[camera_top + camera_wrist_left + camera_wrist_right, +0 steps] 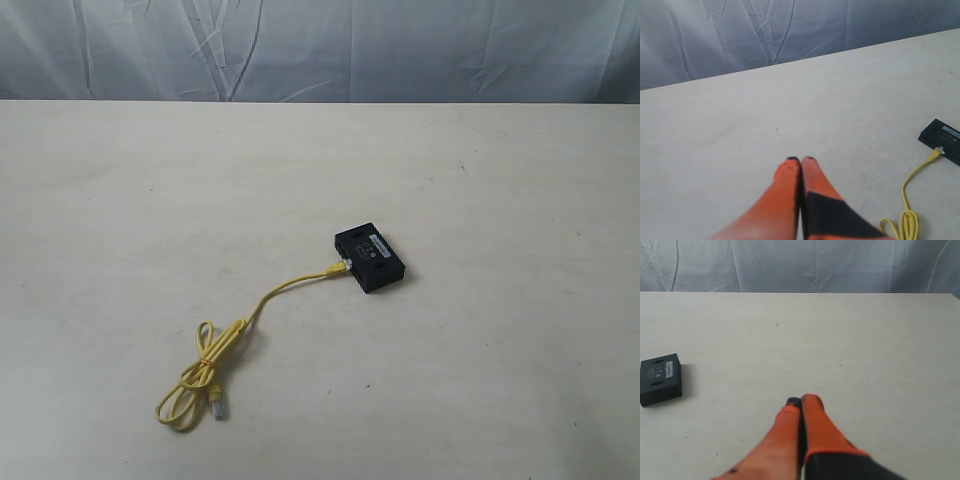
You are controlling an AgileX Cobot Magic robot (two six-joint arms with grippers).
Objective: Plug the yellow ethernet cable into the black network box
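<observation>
The black network box (369,258) lies flat on the pale table (480,380), a small label on its top. One end of the yellow ethernet cable (285,288) sits in the box's side port, its plug (340,267) against the box. The cord runs away to tied loops (200,375), with the free plug (217,405) lying loose. Neither gripper appears in the exterior view. My left gripper (800,160) is shut and empty above bare table, with the box (943,140) and cable (912,182) off to one side. My right gripper (802,400) is shut and empty too, far from the box (660,377).
A wrinkled grey-blue cloth backdrop (320,45) hangs behind the table's far edge (320,101). Apart from the box and cable, the pale tabletop shows only faint marks.
</observation>
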